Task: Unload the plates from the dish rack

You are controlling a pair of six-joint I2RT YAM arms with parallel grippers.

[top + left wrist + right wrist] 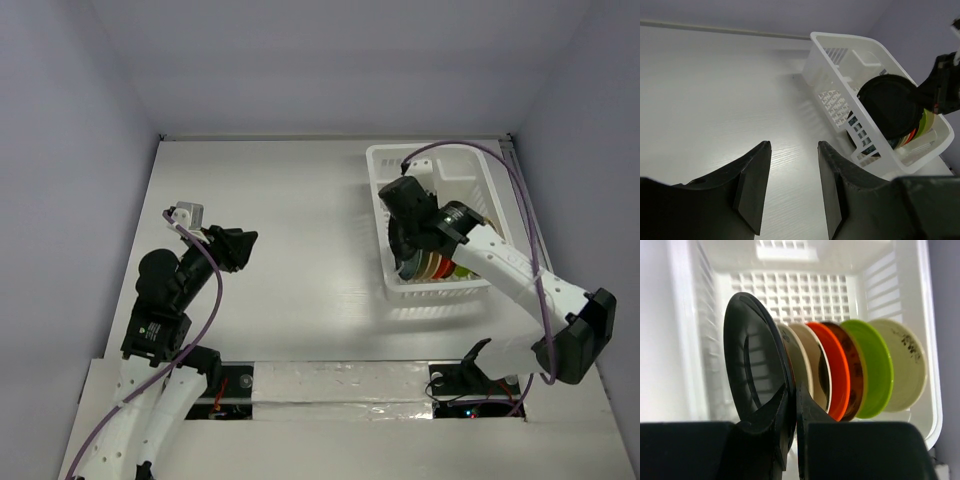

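Well, the white dish rack (378,200) sits toward 2 o'clock on the counter (280,200). The right tool (793,392) is down inside it, its two fingers clamped on the top rim of a glossy black plate (752,355). That plate stands on edge at the 9 o'clock end of the row as the right wrist camera sees it, leaning a little. From the left wrist side its top edge shows above the rack's near wall.

Lined up behind it toward 3 o'clock, all upright and closely packed, are more plates. First comes a cream plate (815,352), possibly two, since they are hard to separate. Then come an orange-red plate (837,370), a brown plate (854,365) and a yellow-green plate (874,365). Last is a pale speckled plate (905,365) next to the rack's wall. From overhead the whole row sits in the 6 o'clock end of the rack.

Over at 9 o'clock on the counter, well apart from the rack, the left tool (792,150) hangs above the white surface. Its fingers are spread apart with nothing between them, and it faces toward the rack.
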